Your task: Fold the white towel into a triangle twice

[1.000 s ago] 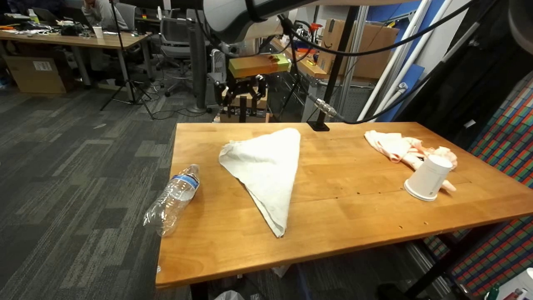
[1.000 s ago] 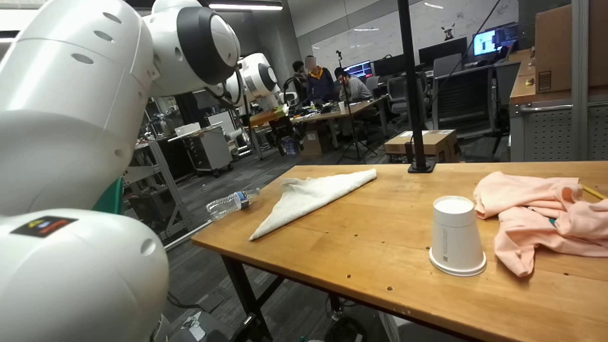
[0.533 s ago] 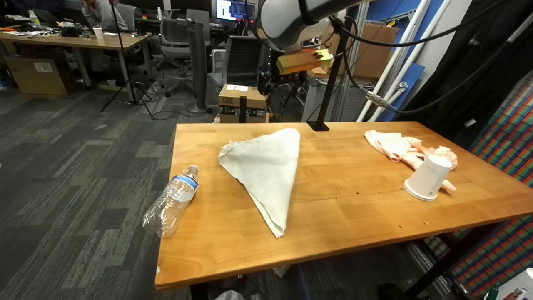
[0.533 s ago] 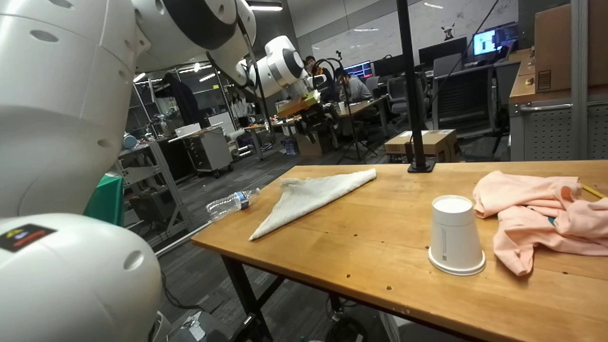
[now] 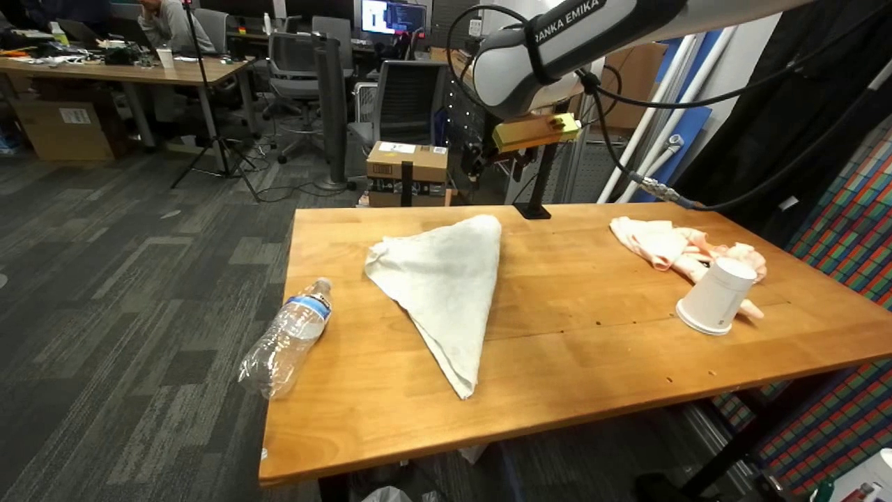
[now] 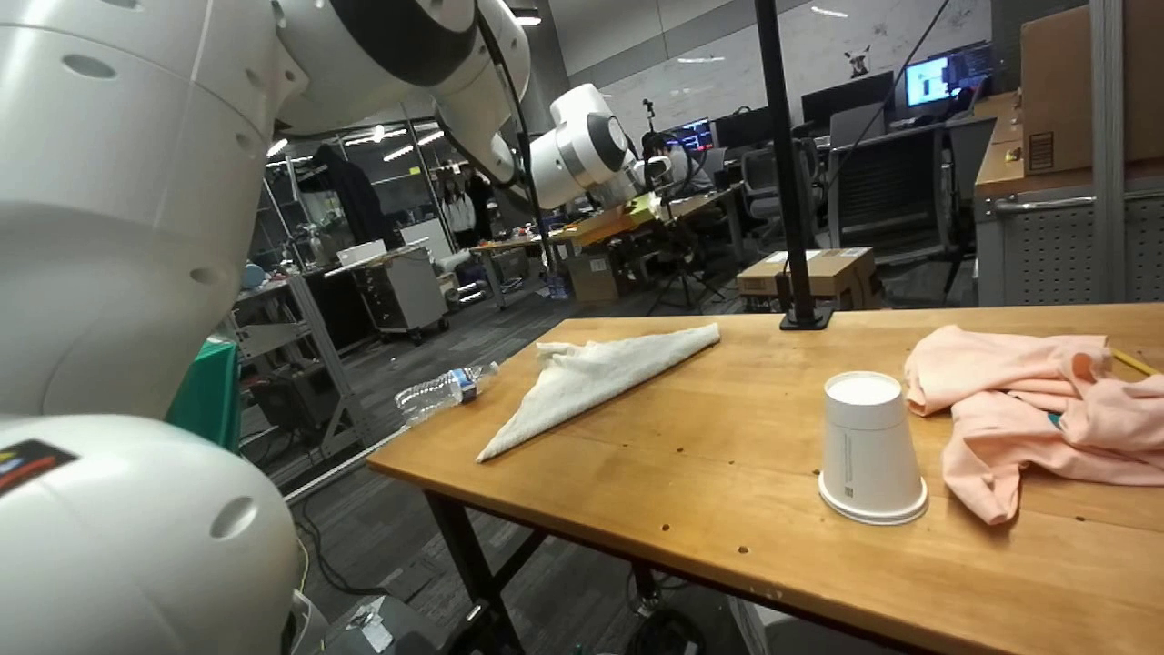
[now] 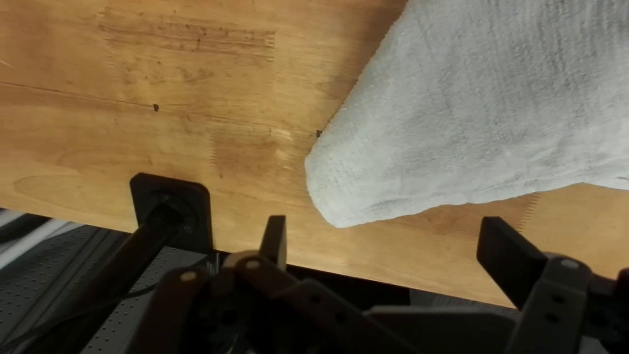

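Note:
The white towel [image 5: 446,286] lies on the wooden table, folded into a rough triangle. It also shows in an exterior view [image 6: 609,368] with a slightly rumpled corner. In the wrist view, a blunt corner of the towel [image 7: 442,123] points toward my fingers. My gripper [image 5: 495,167] hangs in the air above the table's far edge, near the black post, and looks dark and small there. In the wrist view, my gripper [image 7: 381,226] has its fingers wide apart with nothing between them. The fingertips show over the table edge strip, beside the towel corner and not touching it.
A black post [image 5: 534,199] is mounted at the table's far edge, and its base [image 7: 172,211] shows near my fingers. A clear plastic bottle [image 5: 282,341] lies across a side edge. An upside-down white cup [image 6: 873,446] stands near a pink cloth [image 6: 1018,382].
My arm and gripper have moved to the right in both exterior views, toward the black post, over the last half second. The towel has not moved.

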